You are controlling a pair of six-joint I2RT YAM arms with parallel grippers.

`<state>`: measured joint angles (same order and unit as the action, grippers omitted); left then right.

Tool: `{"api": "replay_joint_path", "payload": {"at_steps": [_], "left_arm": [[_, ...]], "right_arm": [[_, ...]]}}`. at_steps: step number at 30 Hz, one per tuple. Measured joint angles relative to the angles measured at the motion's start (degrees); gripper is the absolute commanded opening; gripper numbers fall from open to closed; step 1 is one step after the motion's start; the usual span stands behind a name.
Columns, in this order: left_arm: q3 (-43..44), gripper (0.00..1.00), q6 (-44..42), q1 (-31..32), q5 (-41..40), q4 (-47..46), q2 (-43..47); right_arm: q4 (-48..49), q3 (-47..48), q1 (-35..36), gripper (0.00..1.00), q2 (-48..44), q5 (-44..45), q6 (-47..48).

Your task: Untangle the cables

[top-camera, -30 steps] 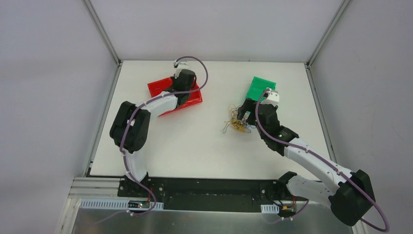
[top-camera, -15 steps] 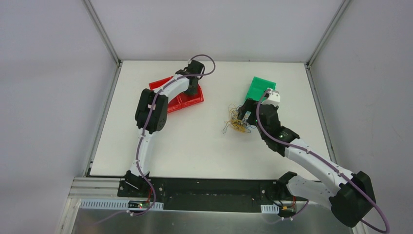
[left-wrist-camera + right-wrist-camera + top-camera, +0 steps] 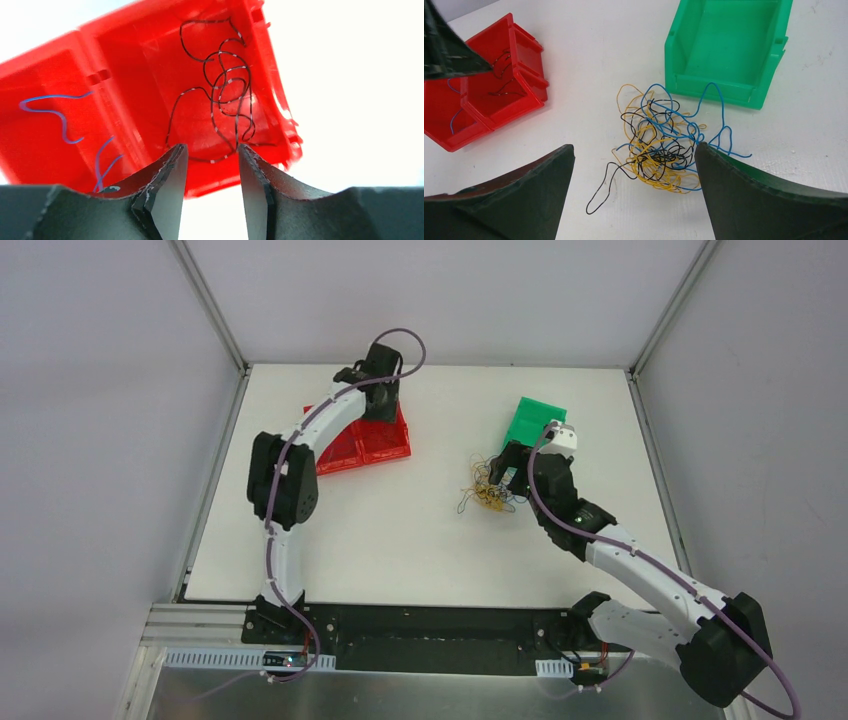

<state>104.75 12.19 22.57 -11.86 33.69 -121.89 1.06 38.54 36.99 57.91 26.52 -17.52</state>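
**Drop-off at red bin; tangle waiting**

Left fingers (image 3: 160, 195) hang over the red bin (image 3: 45, 65), parted with a clear gap and nothing clamped between them. A black cable (image 3: 218, 90) lies coiled in the bin's right compartment, as the left wrist view has it. Its tail runs down toward one fingertip; I cannot tell if it touches. A blue cable (image 3: 50, 97) lies in the other compartment.

Right fingers (image 3: 514, 200) are spread wide, well above the tangle (image 3: 659, 145) of yellow, blue and black cables. The tangle sits on the counter (image 3: 589, 60) near the green bin (image 3: 714, 82), below the fingers and not gripped.

Judgement: the step in hand is release of a freed black strand, and most of the bundle is unsorted. Next, the left arm should lift straight off so the tail is not dragged out. Then pick one strand; the black loop (image 3: 599, 192) straying from the tangle looks easiest.
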Motion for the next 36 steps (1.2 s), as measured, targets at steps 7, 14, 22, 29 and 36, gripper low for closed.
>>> {"api": "replay_joint_path", "payload": {"at_steps": [7, 14, 22, 29, 36], "left_arm": [[-1.55, 0.56, 0.37, 0.00, 0.90, -0.76, 15.04], [-20.72, 0.65, 3.93, 6.54, 1.38, -10.99, 33.83], [-49.37, 0.95, 4.81, 19.23, 14.47, -34.64, 40.87], [-53.02, 0.91, 3.63, 19.52, 18.27, -39.26, 40.00], [-55.34, 0.92, 3.65, 20.61, 16.65, -40.02, 49.22]], "right_arm": [[0.00, 0.00, -0.02, 0.98, -0.02, 0.02, 0.00], [-0.24, 0.00, -1.25, 0.99, -0.02, 0.00, -0.76], [-2.03, -1.53, -8.94, 0.99, -0.02, -3.37, -6.16], [-2.32, -1.81, -13.38, 0.97, 4.11, -8.50, -11.39], [-0.87, -1.79, -14.49, 0.81, 14.19, -16.35, -15.54]]}}
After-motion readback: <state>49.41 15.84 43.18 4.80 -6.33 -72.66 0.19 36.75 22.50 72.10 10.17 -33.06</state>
